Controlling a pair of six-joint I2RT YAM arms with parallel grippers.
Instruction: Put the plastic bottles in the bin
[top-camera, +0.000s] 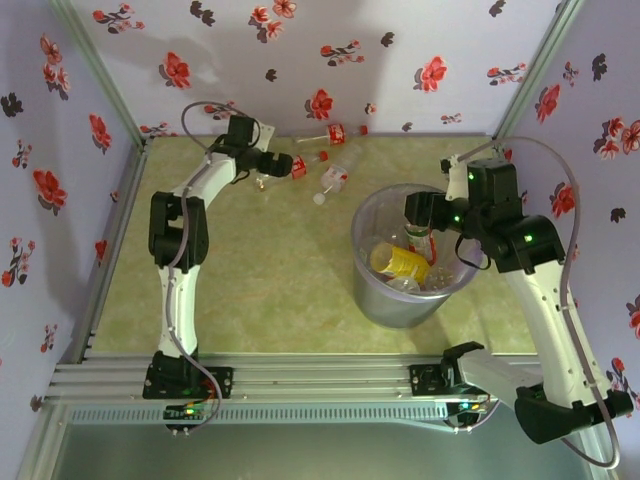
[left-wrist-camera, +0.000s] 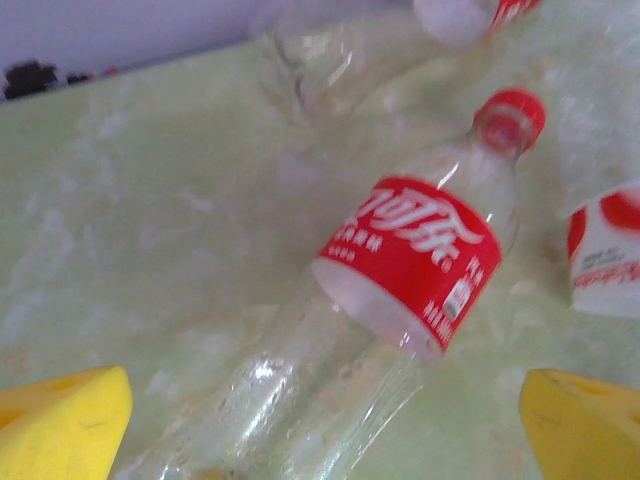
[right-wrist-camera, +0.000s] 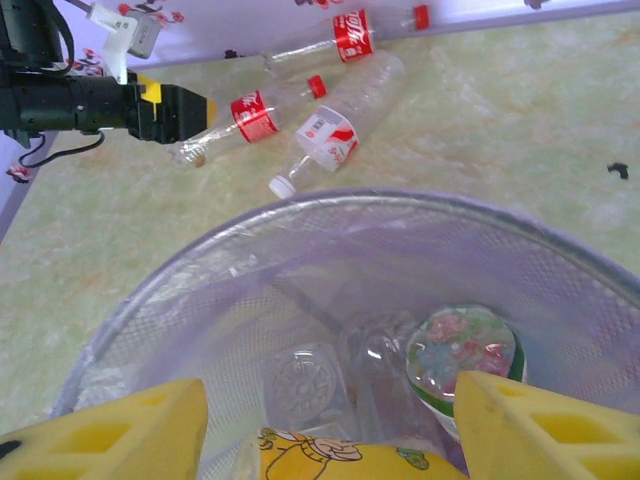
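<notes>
My left gripper (left-wrist-camera: 330, 410) hovers above the red-capped cola bottle (left-wrist-camera: 410, 260), fingers spread, at ten o'clock from the bin (right-wrist-camera: 200, 270). My right gripper (right-wrist-camera: 330, 420) hangs spread and empty above the bin. If I close off-centre, I reckon the slick bottle squirts away.

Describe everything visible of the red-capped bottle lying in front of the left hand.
The bottle is clear, thin plastic, seemingly empty, with a red cap on and a red label bearing white writing. It lies on its side on the pale green table, cap pointing away from the left hand, its base end below the open yellow fingers; they do not touch it.
</notes>
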